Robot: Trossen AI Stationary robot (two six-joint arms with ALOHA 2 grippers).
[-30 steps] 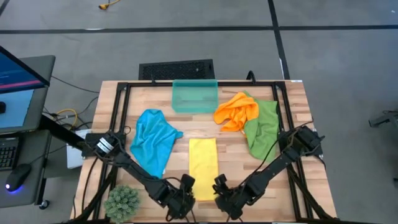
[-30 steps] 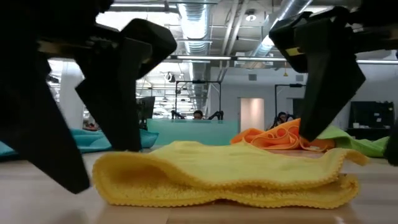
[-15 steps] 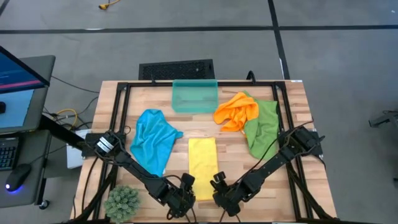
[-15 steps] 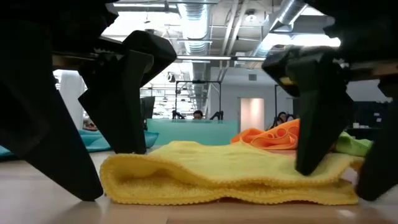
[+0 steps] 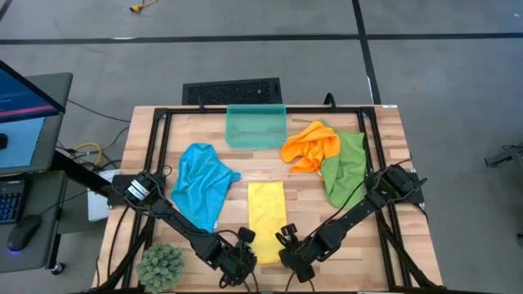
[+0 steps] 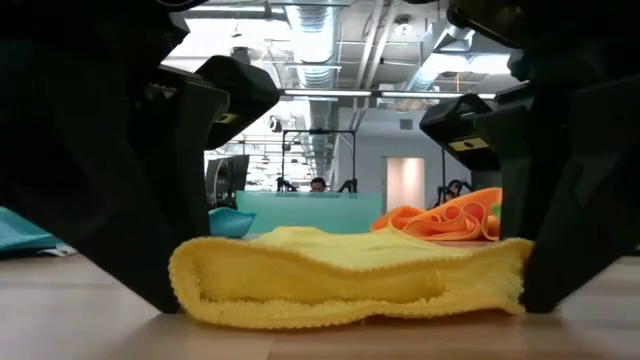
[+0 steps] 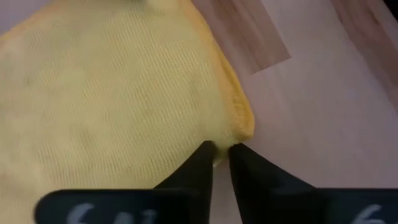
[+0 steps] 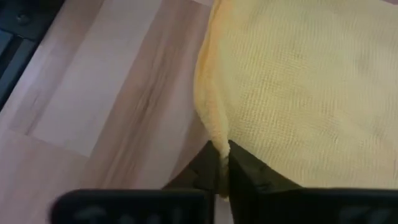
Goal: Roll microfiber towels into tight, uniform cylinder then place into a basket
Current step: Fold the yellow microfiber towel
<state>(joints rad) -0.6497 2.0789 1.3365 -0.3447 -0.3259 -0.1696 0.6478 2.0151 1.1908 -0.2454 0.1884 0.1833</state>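
Note:
The yellow towel (image 5: 265, 211) lies as a folded strip on the table's near middle, running from near to far. My left gripper (image 5: 248, 243) is shut on its near left corner and my right gripper (image 5: 285, 240) on its near right corner. In the low view the two grippers flank the towel's near end (image 6: 350, 285). The blue towel (image 5: 200, 186) lies crumpled at the left. The orange towel (image 5: 310, 145) and green towel (image 5: 345, 167) lie at the right. The teal basket (image 5: 256, 125) stands at the far middle. My left gripper pinches the yellow towel's near left corner (image 7: 235, 138) between its two fingertips (image 7: 198, 163). It comes slanting down from the near left. The corner is puckered at the tips and the towel lies on the table; one layer or several, I cannot tell. My right gripper pinches the towel's near right corner (image 8: 214, 134) between its two fingertips (image 8: 239, 160). It comes slanting down from the near right. The edge is gathered into a small ridge at the tips, and the towel lies on the table beyond.
A small green plant (image 5: 161, 263) stands at the near left corner. A black grated rectangle (image 5: 232, 90) lies beyond the table's far edge, behind the basket. Black frame rails (image 5: 160, 139) run along the table's sides. Bare wood shows between the towels.
Both grippers have shut and taken hold of the yellow towel's near corners. My right gripper has come down and toward the table's left onto its corner. The towel's near end has drawn in narrower, and its upper layer has bulged up; the far part has stayed flat.

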